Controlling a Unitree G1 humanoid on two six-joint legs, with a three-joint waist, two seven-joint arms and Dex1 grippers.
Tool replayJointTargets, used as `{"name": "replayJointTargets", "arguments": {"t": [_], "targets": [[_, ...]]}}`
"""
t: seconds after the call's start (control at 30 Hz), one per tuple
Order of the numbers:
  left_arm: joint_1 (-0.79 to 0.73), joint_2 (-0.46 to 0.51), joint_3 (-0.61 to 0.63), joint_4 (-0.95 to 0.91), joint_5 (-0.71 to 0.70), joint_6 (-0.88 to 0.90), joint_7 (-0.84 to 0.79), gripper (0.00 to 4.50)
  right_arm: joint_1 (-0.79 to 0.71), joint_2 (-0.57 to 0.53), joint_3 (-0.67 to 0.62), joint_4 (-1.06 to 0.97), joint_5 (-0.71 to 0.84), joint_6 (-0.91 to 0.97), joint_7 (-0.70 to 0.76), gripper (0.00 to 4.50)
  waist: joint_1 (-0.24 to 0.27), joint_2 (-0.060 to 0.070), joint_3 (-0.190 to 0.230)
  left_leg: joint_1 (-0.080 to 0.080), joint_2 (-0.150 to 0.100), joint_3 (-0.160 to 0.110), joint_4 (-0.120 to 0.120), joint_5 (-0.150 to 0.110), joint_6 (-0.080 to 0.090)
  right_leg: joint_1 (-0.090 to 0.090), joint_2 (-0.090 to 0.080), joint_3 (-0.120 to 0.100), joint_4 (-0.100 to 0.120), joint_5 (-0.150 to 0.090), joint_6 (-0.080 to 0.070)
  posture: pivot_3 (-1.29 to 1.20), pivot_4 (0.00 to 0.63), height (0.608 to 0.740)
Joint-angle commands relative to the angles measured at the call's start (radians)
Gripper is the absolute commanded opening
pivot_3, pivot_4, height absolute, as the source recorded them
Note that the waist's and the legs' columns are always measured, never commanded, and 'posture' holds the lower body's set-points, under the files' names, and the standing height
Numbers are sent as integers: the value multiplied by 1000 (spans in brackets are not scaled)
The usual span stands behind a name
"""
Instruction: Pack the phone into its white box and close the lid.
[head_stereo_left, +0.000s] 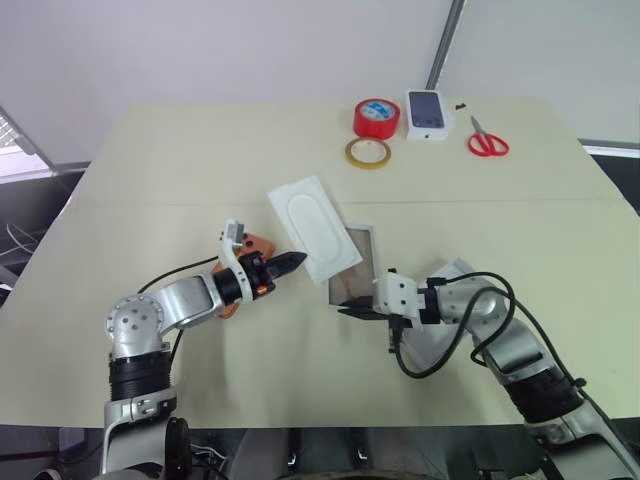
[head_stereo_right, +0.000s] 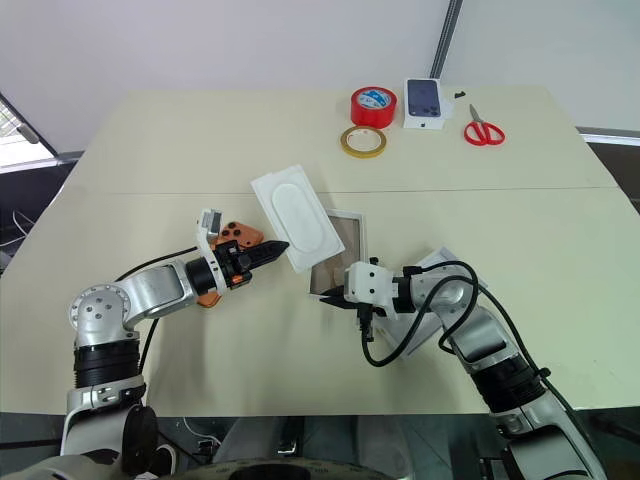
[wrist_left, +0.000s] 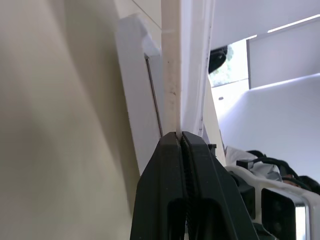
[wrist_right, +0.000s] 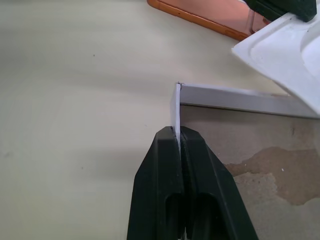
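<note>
**Desk:** Phone (head_stereo_right: 232, 236) first, then: where does it sit?

**Photographer:** Orange, flat on the cream table (head_stereo_right: 150, 160), at the left of the scene, partly hidden under the left gripper (head_stereo_right: 283, 246). It is outside the white box (head_stereo_right: 352, 222).

**Desk:** And that left gripper?

**Photographer:** Its black fingers (wrist_left: 172, 165) are pressed together on the edge of a flat white card (head_stereo_right: 292, 220) with an oval relief. The card is held tilted, one end raised, its near part overlapping the far-left side of the box.

**Desk:** The box itself?

**Photographer:** Centre of the table, a shallow white tray with a brownish-grey glossy floor, stained in patches in the right wrist view. Nothing lies inside it that I can see.

**Desk:** Right gripper?

**Photographer:** The right gripper (head_stereo_right: 327, 298) points toward the robot's left, at the box's near corner. In the wrist view the fingers (wrist_right: 160, 170) are closed on the thin white wall of the box, right at that corner.

**Desk:** Anything to its right?

**Photographer:** A white shape, seemingly the lid (head_stereo_right: 440, 262), lies on the table under the right forearm, mostly covered by arm and cable.

**Desk:** Background?

**Photographer:** Along the far edge, left to right: a tan tape ring (head_stereo_right: 361, 142), a red tape roll (head_stereo_right: 373, 106), a small white box bearing a dark phone picture (head_stereo_right: 425, 102), and red-handled scissors (head_stereo_right: 484, 130).
</note>
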Motion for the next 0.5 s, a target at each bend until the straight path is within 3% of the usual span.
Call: {"name": "replayJointTargets", "arguments": {"t": [0.03, 0.1, 0.33, 0.5], "targets": [[-2, 12, -10, -13, -18, -5, -15, 0, 1, -8, -11, -47, 34, -10, 15, 1843, 0, 0, 0, 0, 0, 0, 0, -1, 1, 0, 0, 0, 0, 0, 0, 0, 150, 740], [3, 14, -13, -14, -18, -9, -17, 0, 0, -8, -25, -62, 48, -19, 16, 2780, -1, 0, 0, 0, 0, 0, 0, -1, 2, 0, 0, 0, 0, 0, 0, 0, 150, 740], [18, 19, -22, -25, -21, -13, -23, 0, 30, -83, -91, -132, 112, 17, 39, 2780, 3, -1, 1, 0, 0, 0, 0, -1, 2, 0, 0, 0, 0, 0, 0, 0, 150, 740], [24, 14, -34, -29, -13, -20, -35, 0, 150, -164, -123, -144, 79, -38, 37, 2780, 15, -2, 2, -1, 0, 0, 0, -2, 3, 0, 0, 0, -1, 0, 0, 0, 150, 740]]}}
